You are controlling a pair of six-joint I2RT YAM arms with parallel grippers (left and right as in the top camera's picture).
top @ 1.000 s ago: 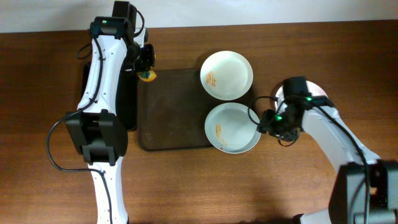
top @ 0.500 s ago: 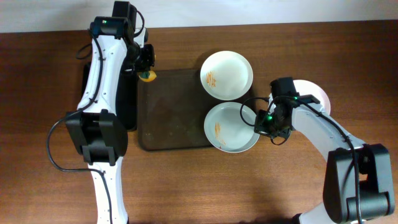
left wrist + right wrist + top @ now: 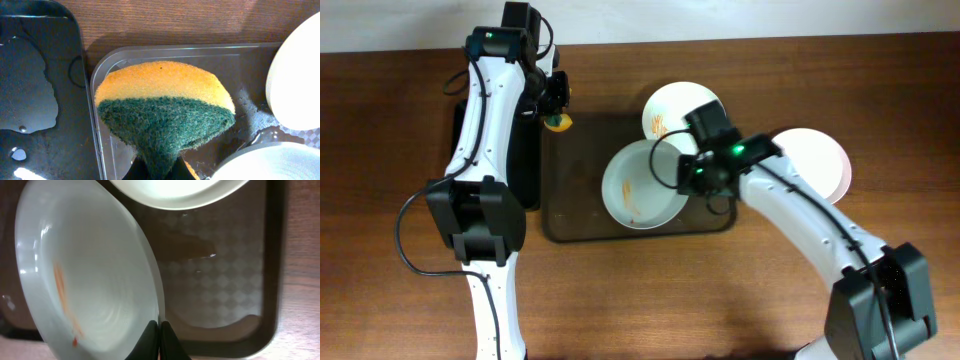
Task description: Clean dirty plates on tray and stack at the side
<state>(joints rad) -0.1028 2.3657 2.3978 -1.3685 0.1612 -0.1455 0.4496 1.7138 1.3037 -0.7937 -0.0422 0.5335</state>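
Overhead, the right pincer (image 3: 695, 178) is clamped on the rim of the pale plate (image 3: 642, 185), which sits over the middle of the brown tray (image 3: 570, 200) with its smeared face up. The right wrist view confirms it: both fingers are pinched together on the plate's near edge, and the orange streaks show plainly on its inner surface. Gripping by the rim looks deliberate, since it leaves the whole dirty face free for wiping and steadies the plate against a push. I can't tell whether it is lifted clear of the tray or only tipped on it.

The left pincer (image 3: 553, 105) hangs at the tray's far left corner, closed on a sponge (image 3: 557, 122). It is just beside the black tray (image 3: 525, 160), which has water pooled in it; I'd guess the sponge gets wetted there.

A white plate (image 3: 685, 110) with its own smear lies at the tray's far right corner, overhanging the rim. A third plate (image 3: 820, 160) rests on the worktop (image 3: 720, 300) to the right, off the tray, likely the start of the stack
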